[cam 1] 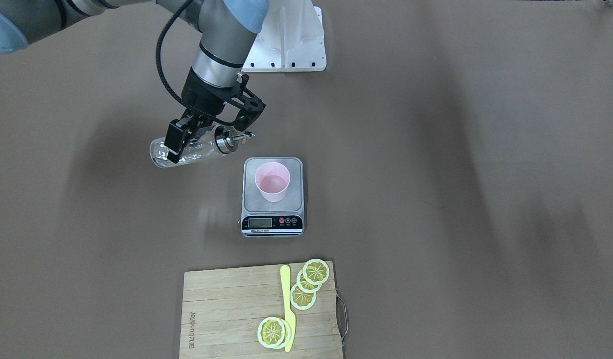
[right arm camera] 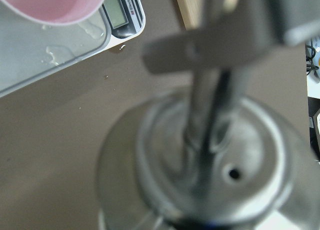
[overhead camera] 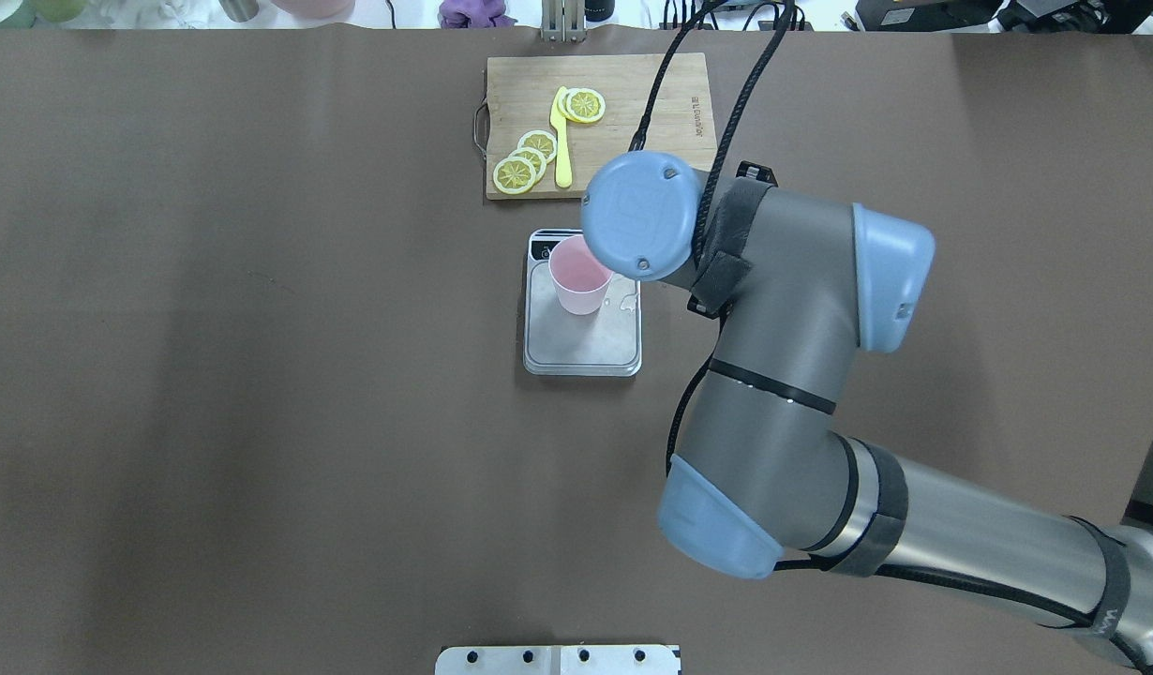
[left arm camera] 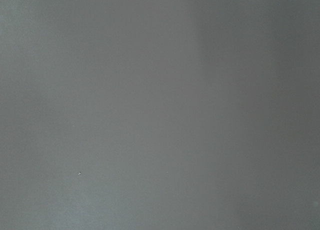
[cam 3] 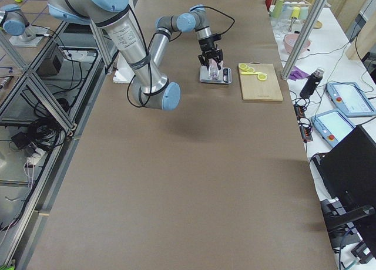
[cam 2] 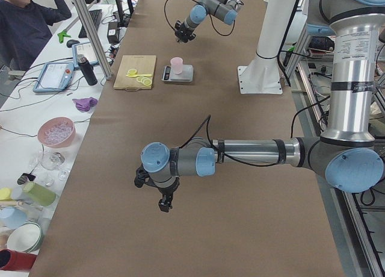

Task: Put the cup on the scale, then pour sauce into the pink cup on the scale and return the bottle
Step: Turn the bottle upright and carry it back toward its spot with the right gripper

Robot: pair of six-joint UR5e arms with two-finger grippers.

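A: Bottle [cam 1: 202, 147], where is it?

B: In the R gripper [cam 1: 179, 146], fingers clamped across the glass body. It's held off the table, lying approx. level, spout twd the scale [cam 1: 296, 200]. The tip is just short of the scale's robot-side corner, not over the cup [cam 1: 272, 182].

A: Looks?

B: Clear glass w/ glints and a shiny metal cap w/ a thin spout. The wrist cam looks along it: blurred cap w/ a small hole, cup rim in the top corner. Can't tell the sauce level inside.

A: Cup?

B: Pale pink, upright on the silver platform, nearer the display end in the overhead view. It's narrower than the platform. There's a faint ring low inside, but can't tell if that's liquid.

A: Scale?

B: Small wet patches on the platform [overhead camera: 626, 300] beside the cup. Black strip w/ LCD and round buttons faces the board [cam 1: 227, 309].

A: Board?

B: Wood, w/ lemon slices [cam 1: 316, 271] and a yellow knife [cam 1: 286, 309], well apart from the bottle.

A: L gripper [cam 2: 163, 202]?

B: Far down the table, over bare brown surface. Can't tell if its fingers are apart or closed.
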